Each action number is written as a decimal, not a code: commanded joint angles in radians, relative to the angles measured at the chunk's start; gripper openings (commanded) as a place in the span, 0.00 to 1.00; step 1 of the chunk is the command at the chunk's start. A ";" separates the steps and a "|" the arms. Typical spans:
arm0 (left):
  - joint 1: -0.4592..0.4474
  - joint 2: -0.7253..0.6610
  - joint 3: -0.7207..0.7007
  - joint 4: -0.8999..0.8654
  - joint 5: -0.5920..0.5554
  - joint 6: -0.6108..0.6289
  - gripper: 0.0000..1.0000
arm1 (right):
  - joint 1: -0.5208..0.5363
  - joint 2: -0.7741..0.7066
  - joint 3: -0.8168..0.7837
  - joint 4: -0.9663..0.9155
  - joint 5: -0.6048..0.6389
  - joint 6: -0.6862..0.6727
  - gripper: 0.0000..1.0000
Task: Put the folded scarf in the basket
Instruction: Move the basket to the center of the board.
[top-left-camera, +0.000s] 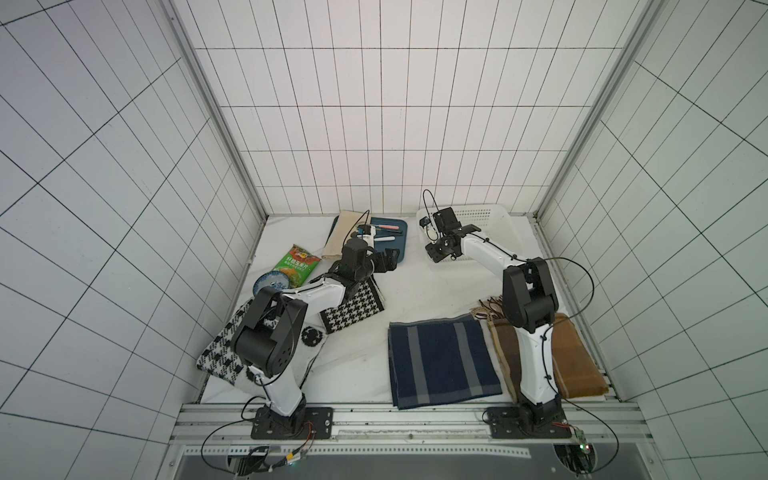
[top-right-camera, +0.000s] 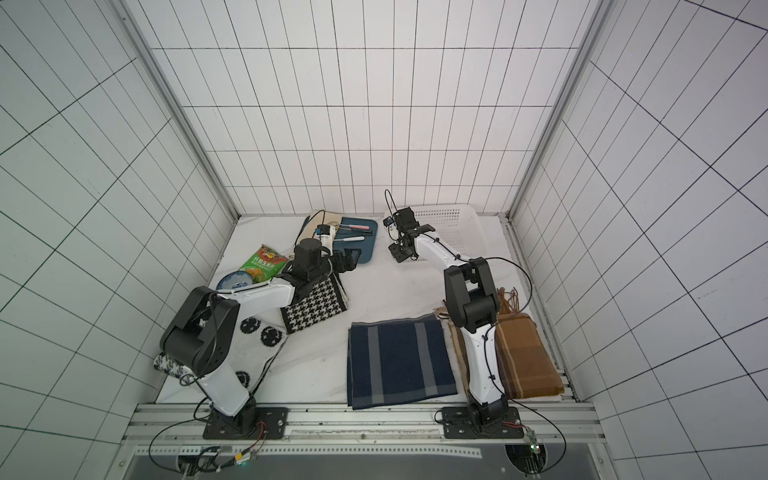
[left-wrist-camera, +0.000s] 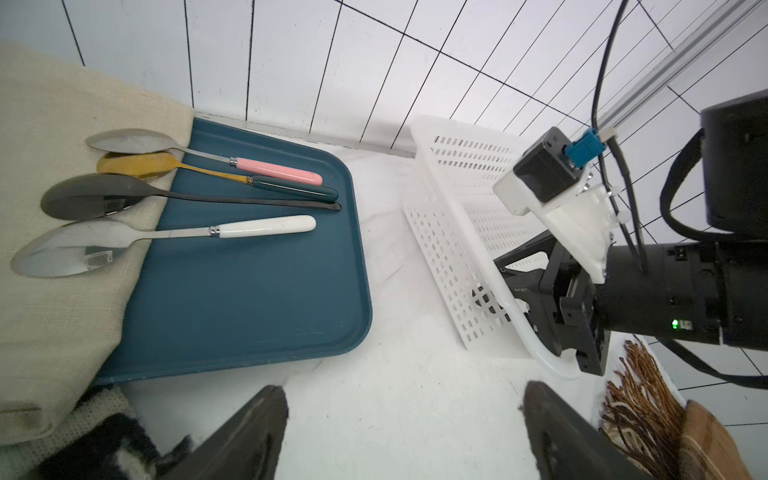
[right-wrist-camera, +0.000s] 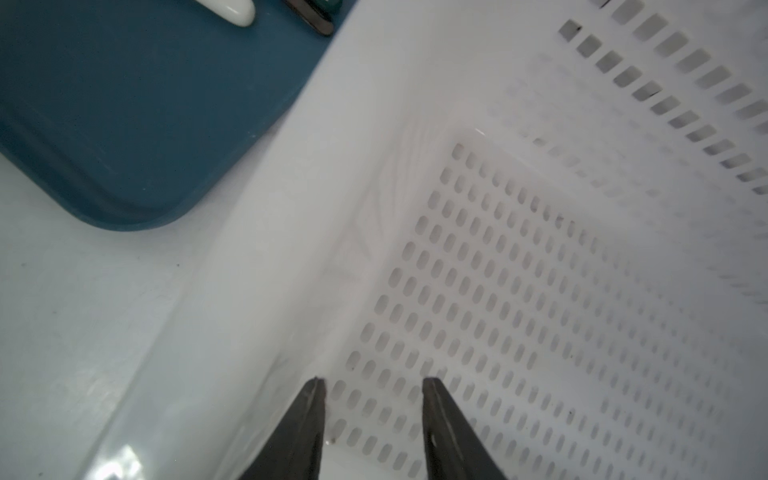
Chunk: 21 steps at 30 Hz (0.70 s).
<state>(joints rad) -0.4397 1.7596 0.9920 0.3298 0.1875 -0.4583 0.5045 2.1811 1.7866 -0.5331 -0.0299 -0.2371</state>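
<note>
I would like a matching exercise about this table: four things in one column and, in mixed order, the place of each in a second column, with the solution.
Things:
1. basket
2. tray
3. snack bag
4. striped scarf

Places:
a. at the front edge, between the two arm bases
b. beside the bowl
c. under the spoon handles, next to the beige cloth
d. in the far corner, where the right arm reaches

Pairs: 1-d, 2-c, 3-b, 4-a.
</note>
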 joint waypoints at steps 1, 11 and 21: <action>-0.006 0.032 0.033 0.005 0.071 -0.040 0.90 | 0.016 -0.050 0.067 -0.073 -0.152 0.135 0.41; -0.035 0.034 0.032 -0.025 0.093 -0.092 0.84 | 0.015 -0.274 -0.137 0.048 -0.318 0.324 0.37; -0.130 0.189 0.200 -0.074 0.096 -0.152 0.75 | 0.073 -0.720 -0.608 0.128 -0.067 0.388 0.39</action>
<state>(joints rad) -0.5632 1.9106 1.1297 0.2920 0.2733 -0.5945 0.5526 1.5162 1.3033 -0.4385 -0.1680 0.1116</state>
